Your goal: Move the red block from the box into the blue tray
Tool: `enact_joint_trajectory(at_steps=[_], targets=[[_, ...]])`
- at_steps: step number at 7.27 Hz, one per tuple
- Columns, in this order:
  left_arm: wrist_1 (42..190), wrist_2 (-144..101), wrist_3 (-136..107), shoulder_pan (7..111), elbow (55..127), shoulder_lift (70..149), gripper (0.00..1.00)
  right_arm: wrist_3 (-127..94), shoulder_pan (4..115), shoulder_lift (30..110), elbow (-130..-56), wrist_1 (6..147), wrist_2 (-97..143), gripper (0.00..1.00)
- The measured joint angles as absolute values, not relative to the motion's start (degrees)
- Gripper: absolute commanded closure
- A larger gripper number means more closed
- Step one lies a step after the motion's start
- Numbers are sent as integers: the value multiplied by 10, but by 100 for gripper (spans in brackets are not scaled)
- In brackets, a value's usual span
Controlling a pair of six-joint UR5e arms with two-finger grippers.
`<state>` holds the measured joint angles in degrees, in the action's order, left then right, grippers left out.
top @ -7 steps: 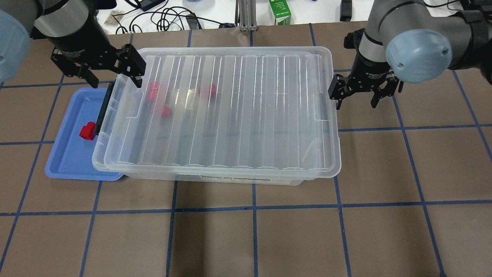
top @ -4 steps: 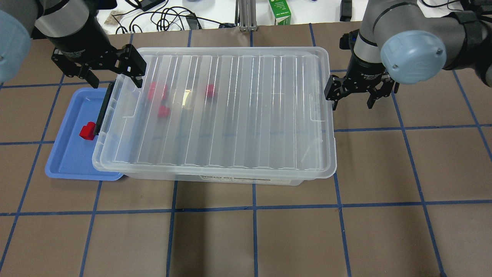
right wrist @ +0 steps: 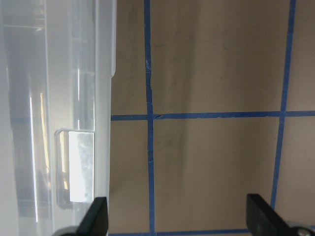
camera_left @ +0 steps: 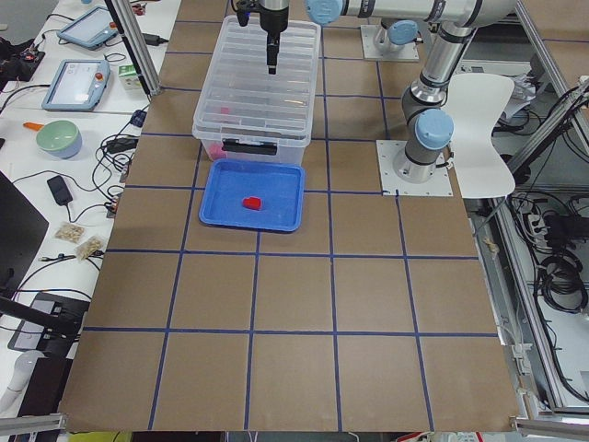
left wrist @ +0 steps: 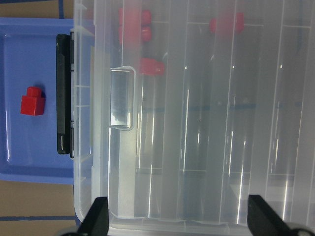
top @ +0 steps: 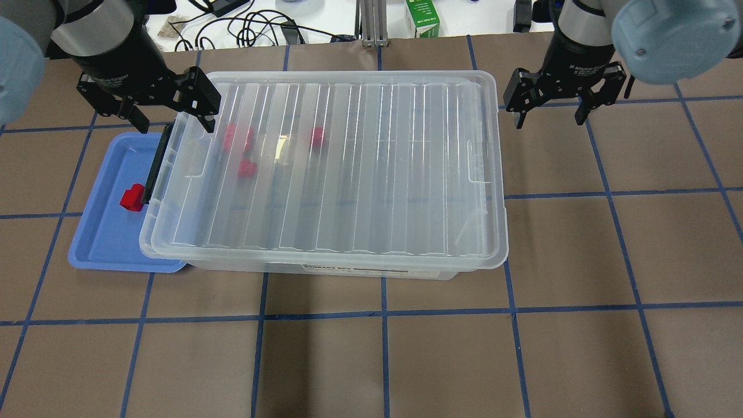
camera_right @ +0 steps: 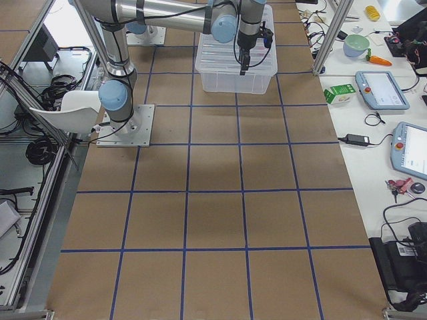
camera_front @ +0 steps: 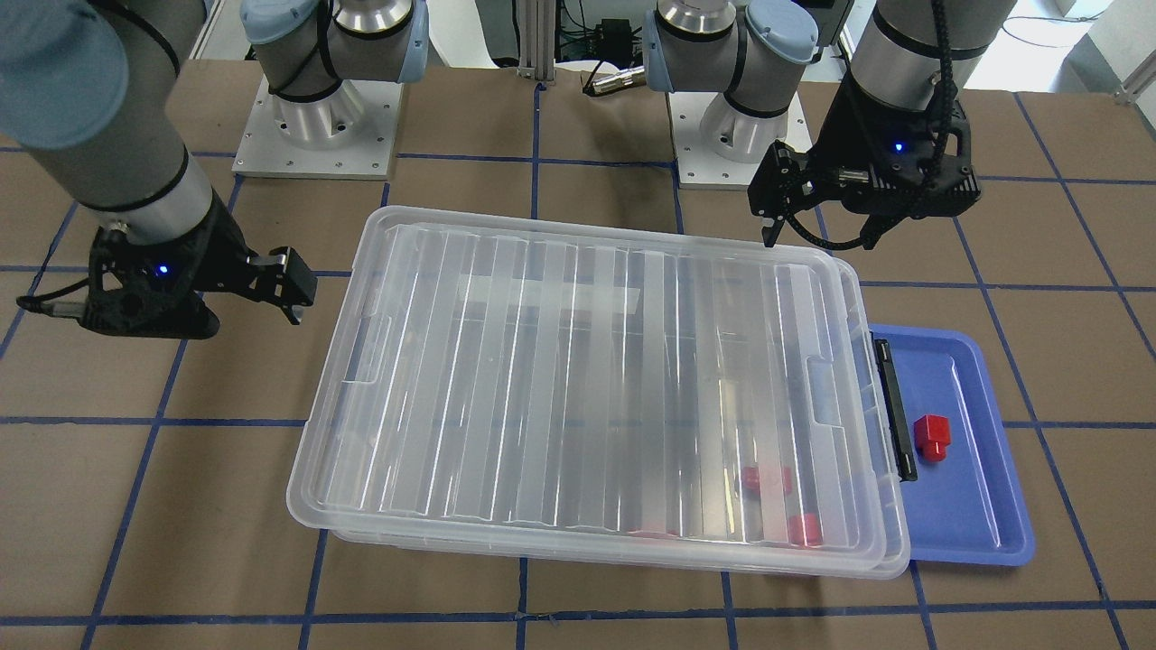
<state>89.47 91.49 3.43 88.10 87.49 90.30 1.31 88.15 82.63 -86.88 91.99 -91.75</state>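
Note:
One red block (top: 132, 197) lies in the blue tray (top: 104, 238), also seen in the front view (camera_front: 930, 436) and the left wrist view (left wrist: 32, 102). The clear box (top: 348, 174) has its ribbed lid on, and its black clip (top: 155, 168) overhangs the tray. Three more red blocks (top: 239, 139) show blurred through the lid. My left gripper (top: 172, 119) is open and empty above the box's tray-end corner. My right gripper (top: 550, 119) is open and empty, off the box's other end and clear of it.
A green carton (top: 422, 18) and cables (top: 255, 29) lie on the white bench beyond the table's far edge. The brown table (top: 383, 348) carries a blue tape grid. The tray sits partly under the box's end.
The lid slid a little toward the tray end. My right gripper then rose almost straight up beside the box's end. My left gripper held still.

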Motion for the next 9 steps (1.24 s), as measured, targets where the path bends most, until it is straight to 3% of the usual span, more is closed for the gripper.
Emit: enact_joint_trajectory(at_steps=[3, 9], targets=[[894, 916, 34, 881, 875, 903, 0, 13, 881, 892, -865, 849, -915, 0], [895, 917, 36, 881, 876, 903, 0, 14, 879, 898, -866, 839, -913, 0]])
